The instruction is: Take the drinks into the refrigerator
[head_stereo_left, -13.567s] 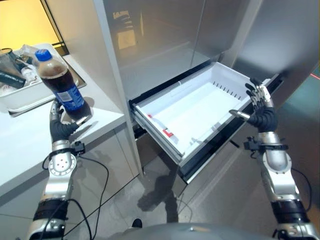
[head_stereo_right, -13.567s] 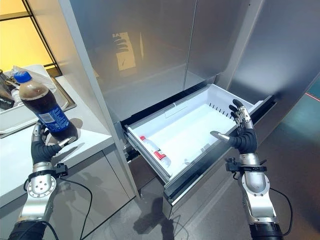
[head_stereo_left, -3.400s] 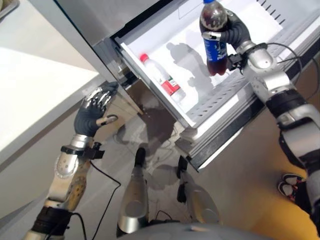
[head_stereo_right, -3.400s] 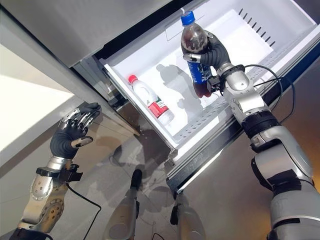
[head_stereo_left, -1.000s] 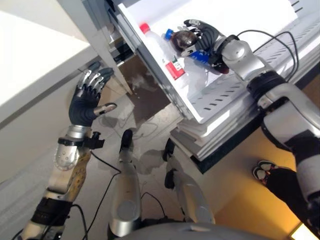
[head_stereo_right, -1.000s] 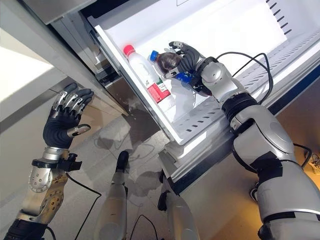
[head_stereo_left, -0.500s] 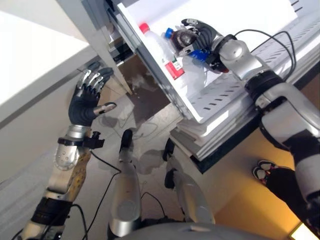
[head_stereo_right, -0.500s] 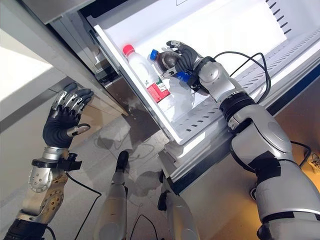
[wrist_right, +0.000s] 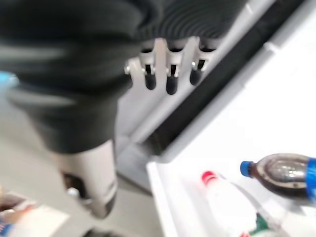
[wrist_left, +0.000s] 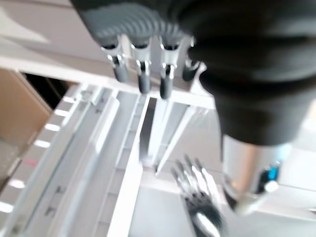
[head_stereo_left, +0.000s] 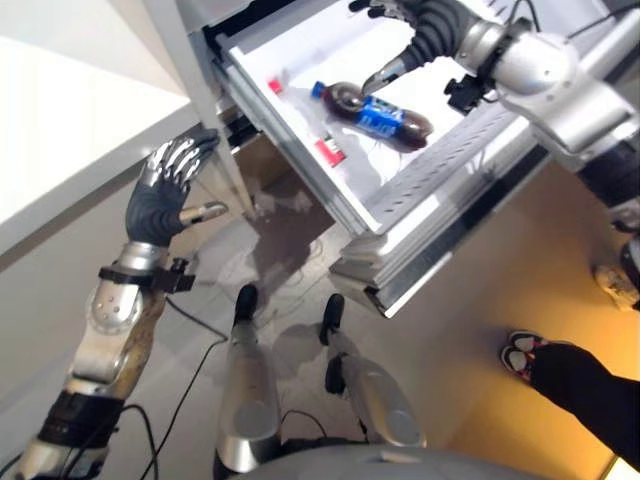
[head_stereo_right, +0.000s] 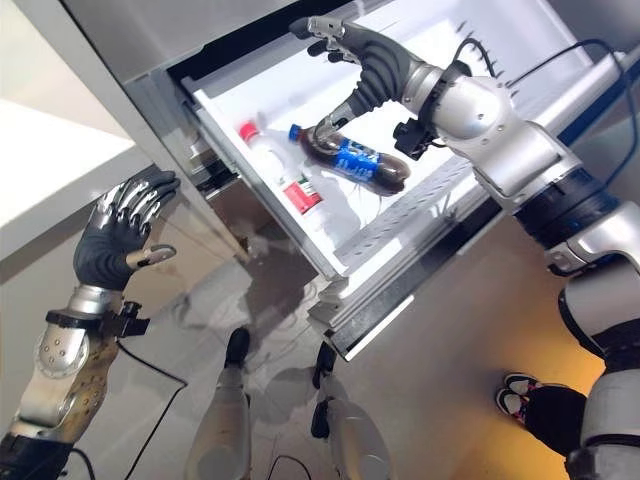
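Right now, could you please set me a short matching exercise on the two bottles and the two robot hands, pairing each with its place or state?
Column one:
1. cola bottle
2. clear bottle with a red cap
3. left robot hand
4. right robot hand

Column two:
A. open, raised outside the drawer, near the counter's edge
B. lying in the drawer, blue cap and blue label
C. open, above the drawer and over the bottles
D. lying in the drawer along its side wall, next to the dark bottle

Pairs: 1-B, 2-D, 3-A, 4-C
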Tool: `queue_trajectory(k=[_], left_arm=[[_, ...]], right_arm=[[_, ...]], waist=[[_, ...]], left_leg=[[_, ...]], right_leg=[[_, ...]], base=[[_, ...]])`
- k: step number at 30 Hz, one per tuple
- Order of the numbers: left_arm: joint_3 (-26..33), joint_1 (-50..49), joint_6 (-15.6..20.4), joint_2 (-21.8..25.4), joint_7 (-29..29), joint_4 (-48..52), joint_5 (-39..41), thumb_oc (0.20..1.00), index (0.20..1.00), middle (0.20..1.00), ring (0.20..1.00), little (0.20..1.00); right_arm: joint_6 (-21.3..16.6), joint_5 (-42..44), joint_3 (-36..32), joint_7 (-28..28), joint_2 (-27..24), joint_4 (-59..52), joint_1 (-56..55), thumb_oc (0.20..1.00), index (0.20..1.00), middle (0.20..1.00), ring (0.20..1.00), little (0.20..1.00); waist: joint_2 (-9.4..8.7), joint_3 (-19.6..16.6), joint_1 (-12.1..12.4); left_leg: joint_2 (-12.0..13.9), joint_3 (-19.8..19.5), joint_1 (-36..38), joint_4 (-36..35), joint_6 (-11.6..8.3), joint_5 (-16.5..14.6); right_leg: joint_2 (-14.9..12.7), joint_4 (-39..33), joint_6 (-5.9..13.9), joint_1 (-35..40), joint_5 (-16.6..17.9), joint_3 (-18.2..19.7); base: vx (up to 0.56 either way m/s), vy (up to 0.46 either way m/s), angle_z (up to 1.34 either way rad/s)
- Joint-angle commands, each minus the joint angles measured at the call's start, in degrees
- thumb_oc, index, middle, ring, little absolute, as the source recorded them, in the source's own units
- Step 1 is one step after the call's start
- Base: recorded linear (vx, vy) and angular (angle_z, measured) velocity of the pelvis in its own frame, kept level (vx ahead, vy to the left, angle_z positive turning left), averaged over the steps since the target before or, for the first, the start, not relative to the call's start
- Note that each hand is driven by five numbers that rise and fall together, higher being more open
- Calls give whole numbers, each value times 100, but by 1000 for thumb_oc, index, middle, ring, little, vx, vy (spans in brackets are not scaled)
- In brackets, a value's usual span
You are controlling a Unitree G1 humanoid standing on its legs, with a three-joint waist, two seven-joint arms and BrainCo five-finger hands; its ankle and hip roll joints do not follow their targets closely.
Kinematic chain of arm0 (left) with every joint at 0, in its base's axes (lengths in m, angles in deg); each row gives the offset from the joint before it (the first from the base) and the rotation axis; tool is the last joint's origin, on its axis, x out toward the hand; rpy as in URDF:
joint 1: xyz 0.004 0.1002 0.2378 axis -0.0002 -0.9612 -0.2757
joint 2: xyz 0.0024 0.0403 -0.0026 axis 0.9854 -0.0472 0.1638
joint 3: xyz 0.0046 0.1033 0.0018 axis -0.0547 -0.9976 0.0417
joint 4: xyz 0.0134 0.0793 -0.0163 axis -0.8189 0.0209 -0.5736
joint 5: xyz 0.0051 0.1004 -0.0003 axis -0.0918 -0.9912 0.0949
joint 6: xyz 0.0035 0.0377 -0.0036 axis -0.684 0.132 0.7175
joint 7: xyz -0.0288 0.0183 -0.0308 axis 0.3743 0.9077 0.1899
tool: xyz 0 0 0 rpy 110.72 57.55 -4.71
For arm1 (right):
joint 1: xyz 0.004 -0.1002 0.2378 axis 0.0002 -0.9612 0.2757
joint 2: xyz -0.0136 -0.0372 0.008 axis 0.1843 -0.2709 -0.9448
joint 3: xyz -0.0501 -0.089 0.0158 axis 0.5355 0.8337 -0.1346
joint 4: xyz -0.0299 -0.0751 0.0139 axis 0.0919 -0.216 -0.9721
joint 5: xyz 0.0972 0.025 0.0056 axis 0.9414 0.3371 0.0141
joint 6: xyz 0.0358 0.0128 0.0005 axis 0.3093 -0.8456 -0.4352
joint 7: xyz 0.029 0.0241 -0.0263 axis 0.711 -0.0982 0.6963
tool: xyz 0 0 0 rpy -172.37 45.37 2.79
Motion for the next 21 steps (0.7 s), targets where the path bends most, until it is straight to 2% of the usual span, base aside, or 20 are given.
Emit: queue_trajectory(k=[1, 2, 3, 5, 6, 7, 8, 9, 10, 12, 13, 14, 15, 16, 17, 18, 19, 20, 21], left_arm=[[704, -108, 554, 153, 344, 743, -226, 1000, 1000, 1000, 1000, 1000], [800, -195, 566, 121, 373, 741, -254, 1000, 1000, 1000, 1000, 1000], [781, -200, 563, 156, 376, 751, -254, 1000, 1000, 1000, 1000, 1000], [965, -351, 560, 3, 468, 669, -215, 1000, 1000, 1000, 1000, 1000], [936, -344, 561, 38, 473, 672, -212, 1000, 1000, 1000, 1000, 1000], [1092, -469, 563, -68, 496, 615, -262, 1000, 1000, 1000, 1000, 1000], [1064, -461, 562, -42, 499, 621, -260, 1000, 1000, 1000, 1000, 1000], [1095, -492, 564, -82, 543, 598, -226, 1000, 1000, 1000, 1000, 1000], [1234, -628, 559, -218, 600, 559, -242, 1000, 1000, 1000, 1000, 1000], [1212, -649, 562, -219, 604, 555, -264, 1000, 1000, 1000, 1000, 1000], [1240, -681, 564, -276, 624, 558, -282, 1000, 1000, 1000, 1000, 1000], [1308, -764, 559, -399, 648, 545, -309, 1000, 1000, 1000, 1000, 1000], [1290, -764, 558, -388, 648, 550, -309, 1000, 1000, 1000, 1000, 1000], [1322, -822, 552, -484, 670, 547, -357, 1000, 1000, 1000, 1000, 1000], [1333, -821, 550, -500, 684, 535, -378, 1000, 1000, 1000, 1000, 1000], [1307, -777, 547, -519, 680, 511, -378, 1000, 1000, 1000, 1000, 1000], [1314, -780, 549, -512, 679, 507, -379, 1000, 1000, 1000, 1000, 1000], [1314, -760, 541, -536, 711, 506, -364, 1000, 1000, 1000, 1000, 1000], [1269, -722, 525, -564, 713, 470, -380, 1000, 1000, 1000, 1000, 1000]], right_arm=[[-425, 351, -572, -45, -398, -212, -562, 1000, 1000, 1000, 1000, 1000], [-490, 389, -1120, -49, -578, -487, -1134, 1000, 1000, 1000, 1000, 1000], [-476, 375, -1273, -50, -586, -549, -1301, 1000, 1000, 1000, 1000, 1000], [-589, 355, -2414, -112, -668, -867, -2655, 1000, 1000, 1000, 1000, 1000], [-579, 348, -2579, -118, -667, -924, -2831, 1000, 1000, 1000, 1000, 1000], [-655, 216, -3504, -118, -641, -1110, -3852, 1000, 1000, 1000, 1000, 1000], [-646, 207, -3647, -120, -632, -1163, -4006, 1000, 1000, 1000, 1000, 1000], [-695, 210, -4256, -167, -501, -1314, -4666, 1000, 1000, 1000, 1000, 1000], [-763, 230, -4847, -216, -219, -1197, -5454, 1000, 1000, 1000, 1000, 1000], [-758, 115, -5248, -269, -114, -1353, -5981, 1000, 1000, 1000, 1000, 1000], [-760, 38, -5585, -326, 119, -1464, -6452, 1000, 1000, 1000, 1000, 1000], [-726, -50, -5732, -478, 564, -1396, -6975, 1000, 1000, 1000, 1000, 1000], [-721, -54, -5777, -481, 582, -1422, -7031, 1000, 1000, 1000, 1000, 1000], [-655, -268, -5731, -619, 1178, -1306, -7546, 1000, 1000, 1000, 1000, 1000], [-616, -450, -5710, -643, 1387, -1205, -7674, 1000, 1000, 1000, 1000, 1000], [-606, -624, -5524, -603, 1574, -1012, -7708, 705, 705, 705, 705, 705], [-617, -635, -5500, -596, 1581, -995, -7686, 564, 564, 564, 564, 564], [-609, -853, -5371, -662, 1692, -878, -7720, 200, 200, 200, 200, 200], [-588, -1095, -5163, -625, 1807, -701, -7684, 200, 200, 200, 200, 200]], waist=[[-115, -368, -265], [-68, -446, -337], [-91, -451, -304], [-6, -621, -452], [-26, -627, -414], [23, -726, -544], [10, -729, -508], [28, -786, -546], [65, -873, -693], [59, -904, -672], [59, -933, -711], [78, -976, -809], [74, -983, -785], [111, -999, -839], [124, -1026, -839], [140, -1025, -830], [131, -1027, -836], [149, -1033, -833], [166, -1037, -831]], left_leg=[[-506, 192, 118, 449, 696, -688], [-508, 242, 145, 509, 708, -746], [-506, 241, 142, 520, 708, -757], [-510, 310, 181, 609, 736, -833], [-510, 307, 173, 616, 737, -839], [-510, 365, 204, 647, 758, -883], [-510, 365, 198, 651, 759, -886], [-511, 402, 204, 678, 774, -923], [-518, 452, 225, 715, 786, -963], [-518, 484, 229, 733, 796, -985], [-513, 534, 236, 764, 807, -1016], [-509, 591, 244, 808, 827, -1053], [-508, 596, 241, 813, 827, -1057], [-504, 637, 255, 834, 840, -1082], [-509, 638, 248, 826, 842, -1074], [-514, 635, 244, 817, 845, -1069], [-515, 635, 244, 816, 845, -1069], [-522, 619, 240, 813, 847, -1062], [-528, 607, 232, 812, 850, -1057]], right_leg=[[-83, 742, 231, 160, -831, 35], [-90, 757, 244, 183, -847, 77], [-88, 758, 244, 185, -849, 76], [-98, 799, 273, 200, -854, 157], [-98, 801, 274, 195, -857, 154], [-111, 849, 299, 196, -861, 215], [-111, 851, 300, 192, -863, 214], [-111, 887, 313, 177, -875, 257], [-123, 923, 324, 175, -884, 307], [-117, 949, 333, 154, -885, 347], [-105, 980, 347, 130, -884, 407], [-93, 1012, 361, 112, -878, 484], [-92, 1015, 361, 107, -880, 489], [-86, 1042, 363, 94, -890, 540], [-98, 1044, 365, 86, -889, 534], [-105, 1048, 367, 76, -886, 526], [-106, 1049, 367, 75, -887, 526], [-115, 1045, 362, 76, -893, 515], [-131, 1048, 359, 75, -898, 491]], base=[[10, 79, -32], [4, 56, -35], [22, 69, -39], [23, 54, -32], [14, 65, -24], [10, 44, -15], [9, 66, -20], [15, 65, -18], [14, 82, -25], [8, 50, -18], [5, 56, -20], [5, 56, -22], [1, 59, -26], [-2, 31, -21], [-15, 37, -23], [-9, 11, -14], [-17, 8, -13], [-11, -2, -13], [-27, 2, -9]])
